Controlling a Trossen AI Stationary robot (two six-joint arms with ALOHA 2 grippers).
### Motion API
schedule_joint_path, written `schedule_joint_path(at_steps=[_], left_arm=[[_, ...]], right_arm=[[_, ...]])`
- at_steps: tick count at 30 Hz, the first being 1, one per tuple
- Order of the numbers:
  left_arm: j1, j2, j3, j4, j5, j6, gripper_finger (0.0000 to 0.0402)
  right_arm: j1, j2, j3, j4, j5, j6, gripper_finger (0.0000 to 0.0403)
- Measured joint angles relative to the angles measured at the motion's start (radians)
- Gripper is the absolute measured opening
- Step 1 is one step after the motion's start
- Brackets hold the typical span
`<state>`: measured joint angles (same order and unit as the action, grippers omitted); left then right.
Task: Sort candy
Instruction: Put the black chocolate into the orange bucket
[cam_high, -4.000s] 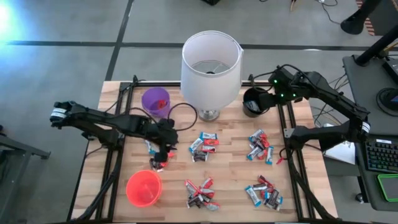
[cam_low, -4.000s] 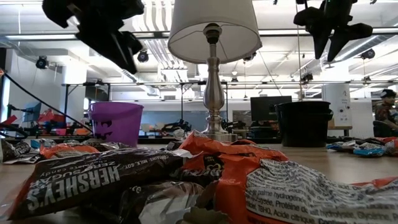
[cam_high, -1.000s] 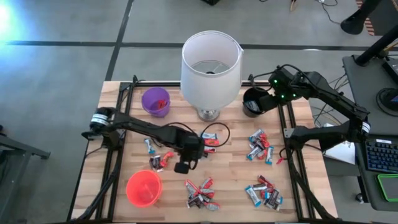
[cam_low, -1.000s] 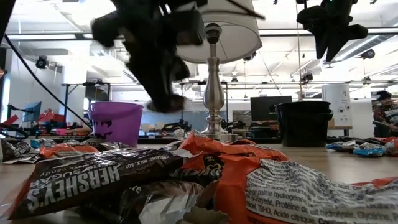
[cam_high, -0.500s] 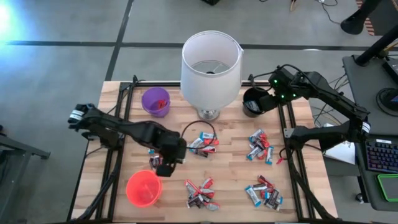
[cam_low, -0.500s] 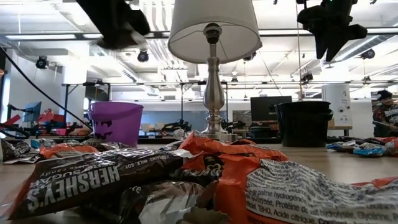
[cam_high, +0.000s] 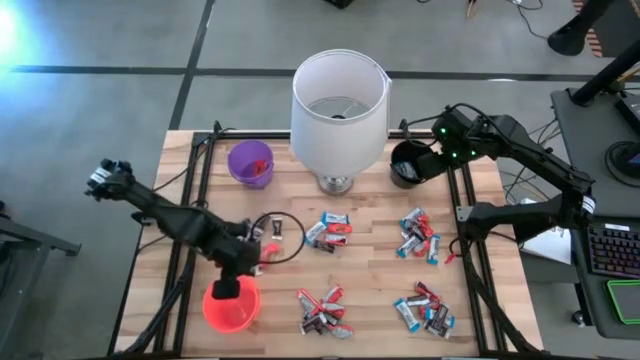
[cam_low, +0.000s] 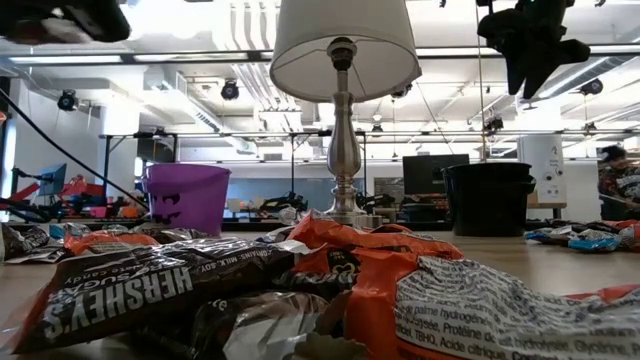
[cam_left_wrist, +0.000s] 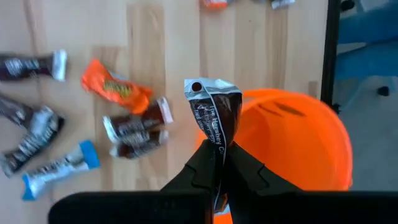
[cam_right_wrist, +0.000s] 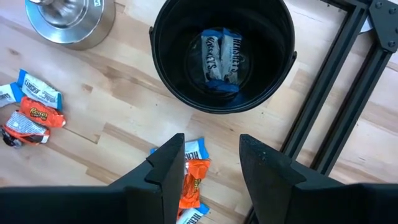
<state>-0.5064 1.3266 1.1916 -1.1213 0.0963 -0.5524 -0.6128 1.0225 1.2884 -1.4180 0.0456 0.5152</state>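
Observation:
My left gripper (cam_high: 228, 291) hangs over the red cup (cam_high: 236, 310) at the table's near left, shut on a dark brown candy bar (cam_left_wrist: 214, 109). In the left wrist view the bar shows at the edge of the cup (cam_left_wrist: 292, 143). My right gripper (cam_right_wrist: 211, 168) stands open, nothing between its fingers, above the black cup (cam_high: 405, 165) at the far right. That cup's wall (cam_right_wrist: 160, 62) rings two candies. Loose candy lies in piles (cam_high: 326, 230) (cam_high: 418, 235) (cam_high: 323, 310) (cam_high: 425, 310) on the wooden table. My left gripper pinches one end of the dark brown wrapper (cam_left_wrist: 220, 147) between its two fingers (cam_left_wrist: 198, 173). The fingers point steeply down. The rest of the bar sticks out past the fingertips, lifted clear of the table, by the red cup's rim.
A tall lamp (cam_high: 338, 110) with a white shade stands at the far middle. A purple cup (cam_high: 250, 163) stands at the far left. A few candies (cam_high: 255, 250) lie just beyond the red cup. Black frame rails (cam_high: 190, 230) run along both sides of the table.
My left gripper has shut, risen and swung from beside the middle candy pile toward the table's left and near edge, rolling as it went. It now hangs over the red cup. The right arm has kept still.

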Motion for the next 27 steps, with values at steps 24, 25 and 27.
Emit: schedule_joint_path(at_steps=[24, 25, 27], left_arm=[[-0.206, -0.035, -0.055, 0.072, 0.079, -0.164, 0.0023], [-0.206, -0.035, -0.055, 0.072, 0.079, -0.164, 0.0031], [-0.206, -0.035, -0.055, 0.071, 0.079, -0.164, 0.0046]], right_arm=[[0.000, 0.000, 0.000, 0.011, -0.258, -0.055, 0.0144], [0.000, 0.000, 0.000, 0.010, -0.260, -0.055, 0.0144], [0.000, 0.000, 0.000, 0.010, -0.263, -0.055, 0.0144]])
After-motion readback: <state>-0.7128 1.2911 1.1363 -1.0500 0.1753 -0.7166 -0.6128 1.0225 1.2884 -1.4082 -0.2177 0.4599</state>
